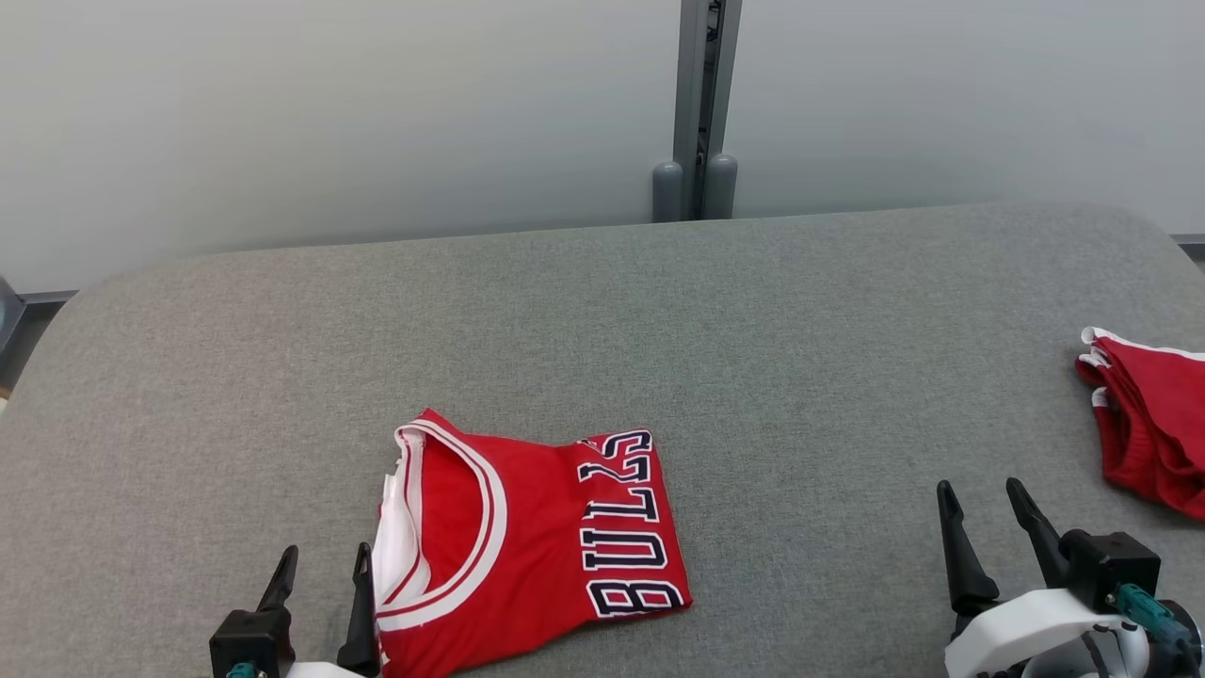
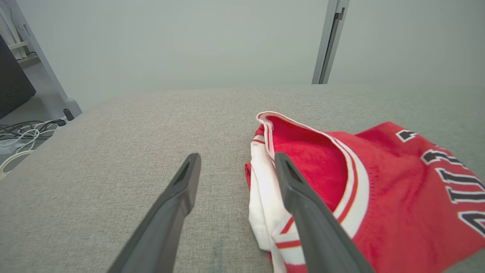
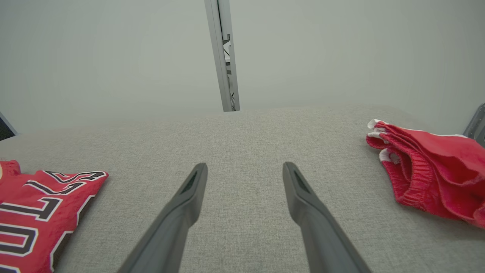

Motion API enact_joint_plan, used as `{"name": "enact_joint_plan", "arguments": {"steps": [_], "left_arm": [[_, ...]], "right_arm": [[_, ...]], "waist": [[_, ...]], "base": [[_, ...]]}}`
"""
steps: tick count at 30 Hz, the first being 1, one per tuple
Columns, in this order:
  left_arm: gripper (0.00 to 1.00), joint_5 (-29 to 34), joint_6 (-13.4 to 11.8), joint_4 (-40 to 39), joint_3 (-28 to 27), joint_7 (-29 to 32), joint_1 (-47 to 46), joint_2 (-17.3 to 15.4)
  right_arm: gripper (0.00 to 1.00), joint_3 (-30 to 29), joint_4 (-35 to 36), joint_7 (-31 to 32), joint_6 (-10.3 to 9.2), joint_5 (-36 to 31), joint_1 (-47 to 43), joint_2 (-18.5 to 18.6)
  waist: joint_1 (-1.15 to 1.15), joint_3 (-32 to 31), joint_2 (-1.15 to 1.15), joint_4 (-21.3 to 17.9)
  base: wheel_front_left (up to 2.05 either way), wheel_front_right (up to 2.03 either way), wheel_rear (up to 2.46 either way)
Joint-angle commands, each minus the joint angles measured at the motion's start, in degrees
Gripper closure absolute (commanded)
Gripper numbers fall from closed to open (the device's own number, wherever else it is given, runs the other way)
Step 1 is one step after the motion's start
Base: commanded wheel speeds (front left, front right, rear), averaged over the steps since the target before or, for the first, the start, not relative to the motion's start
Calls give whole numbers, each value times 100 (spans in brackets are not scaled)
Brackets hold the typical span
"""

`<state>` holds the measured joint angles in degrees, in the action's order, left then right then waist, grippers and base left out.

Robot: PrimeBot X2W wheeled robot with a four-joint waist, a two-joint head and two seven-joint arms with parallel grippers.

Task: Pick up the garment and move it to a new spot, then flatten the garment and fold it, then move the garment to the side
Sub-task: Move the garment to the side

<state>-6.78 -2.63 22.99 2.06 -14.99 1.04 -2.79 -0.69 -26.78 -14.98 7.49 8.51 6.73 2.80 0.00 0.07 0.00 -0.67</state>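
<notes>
The garment (image 1: pixel 537 537) lies folded in a compact rectangle on the surface (image 1: pixel 753 330), at its near left, so flattening and folding appear done – only the move to the side may remain. The left end effector (image 1: pixel 326 550) stands open and empty just beside the collar edge, and the right end effector (image 1: pixel 979 487) stands open and empty well apart. The garment's near edge is cut off, its under layers are hidden, and the bundle (image 1: pixel 1153 424) at far right is cropped – finger contact with the garment cannot be determined.
</notes>
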Motion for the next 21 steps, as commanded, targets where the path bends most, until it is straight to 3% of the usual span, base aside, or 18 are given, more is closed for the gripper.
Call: {"name": "enact_joint_plan", "arguments": {"steps": [1, 13, 21], "left_arm": [[0, 27, -30, -35, -29, -26, 74, -25], [0, 22, -32, -130, 60, -26, 34, -25], [0, -25, 27, -156, 241, -26, -133, -27]], "right_arm": [[0, 0, 29, -25, 0, 13, -41, 27], [0, 64, 22, -25, 0, 43, -33, 26], [0, 813, -146, -25, 0, 370, 188, 27]], "waist": [[0, -3, 0, -26], [0, 81, 0, 48], [0, 353, 0, 349]], "base": [[0, 0, 0], [0, 0, 0], [0, 0, 0]]}}
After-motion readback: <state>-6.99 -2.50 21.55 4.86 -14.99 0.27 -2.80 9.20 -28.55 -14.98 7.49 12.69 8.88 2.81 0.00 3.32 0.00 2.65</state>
